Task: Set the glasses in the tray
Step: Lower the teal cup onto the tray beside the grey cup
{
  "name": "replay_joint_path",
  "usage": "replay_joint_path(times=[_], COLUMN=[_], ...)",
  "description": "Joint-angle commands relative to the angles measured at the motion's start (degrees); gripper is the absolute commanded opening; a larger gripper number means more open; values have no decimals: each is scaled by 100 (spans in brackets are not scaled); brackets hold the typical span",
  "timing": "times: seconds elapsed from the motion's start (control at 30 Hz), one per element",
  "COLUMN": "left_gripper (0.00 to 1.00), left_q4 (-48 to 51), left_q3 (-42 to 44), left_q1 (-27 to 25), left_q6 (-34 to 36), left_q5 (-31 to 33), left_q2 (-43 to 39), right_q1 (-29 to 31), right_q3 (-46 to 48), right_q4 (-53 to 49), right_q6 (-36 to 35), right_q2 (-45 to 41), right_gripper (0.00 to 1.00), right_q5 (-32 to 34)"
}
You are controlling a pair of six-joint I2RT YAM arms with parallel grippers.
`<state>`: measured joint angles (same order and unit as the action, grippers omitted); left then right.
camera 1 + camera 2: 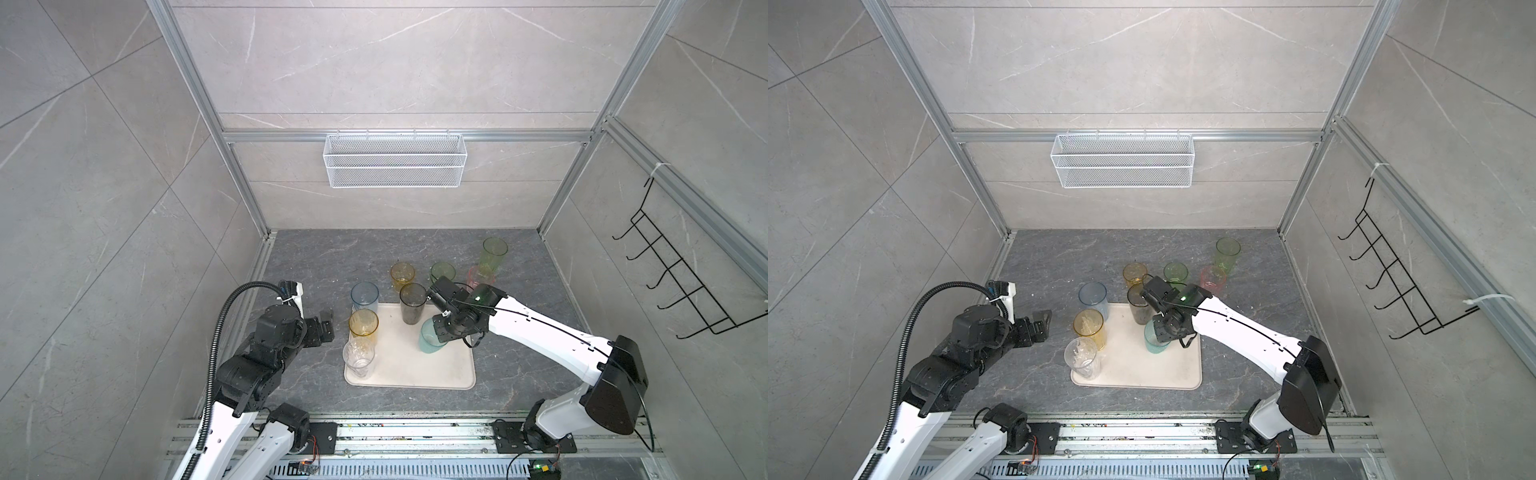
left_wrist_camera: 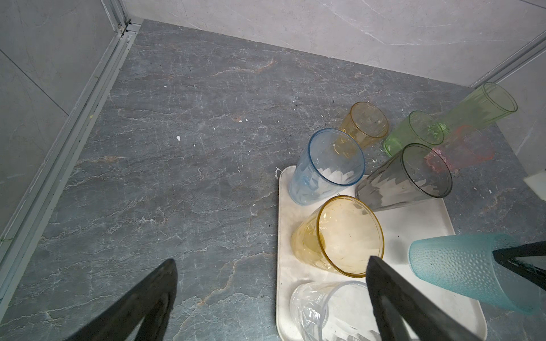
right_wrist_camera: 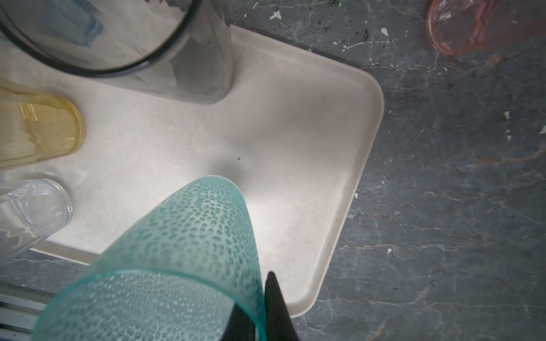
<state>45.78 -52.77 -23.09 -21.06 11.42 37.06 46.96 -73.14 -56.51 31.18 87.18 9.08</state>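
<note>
The teal glass (image 3: 192, 236) hangs over the bare middle of the tray (image 1: 415, 370), nearer its right edge, with the right tool (image 3: 263, 301) clamped on its rim, one finger inside and one outside. I cannot tell whether its base touches the tray. Three more glasses stand upright on the tray: the grey glass (image 1: 412, 305) at the far edge, just beside the teal one, the tall amber glass (image 1: 363, 326) along the left edge, and the clear glass (image 1: 358, 357) in the near-left corner. The blue glass (image 1: 364, 296) stands at the tray's far-left corner, touching or almost touching the amber one. Beyond the tray's far edge, four glasses stand on the dark tabletop (image 1: 316, 266): the short amber glass (image 1: 402, 275), the short green glass (image 1: 442, 271), the pink glass (image 1: 476, 276) and, farthest from the tray, the tall green glass (image 1: 493, 253). The left tool (image 1: 327, 326) hovers just left of the tray, its fingers spread wide apart around nothing. High on the back wall beyond the tray hangs a white wire basket (image 1: 395, 166).
</note>
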Motion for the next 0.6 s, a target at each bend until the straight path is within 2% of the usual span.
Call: replay_joint_path(times=[0.0, 0.57], left_gripper=[100, 100], left_q4=[-175, -175], left_q3=[27, 30], left_q1=[33, 33], left_q6=[-57, -61], left_q5=[-74, -70], left_q2=[-32, -32], right_q1=[64, 141], right_q3=[-10, -189], right_q4=[181, 501], right_q6=[151, 168], right_q2=[146, 750], right_gripper=[0, 0], right_q5=[-61, -117])
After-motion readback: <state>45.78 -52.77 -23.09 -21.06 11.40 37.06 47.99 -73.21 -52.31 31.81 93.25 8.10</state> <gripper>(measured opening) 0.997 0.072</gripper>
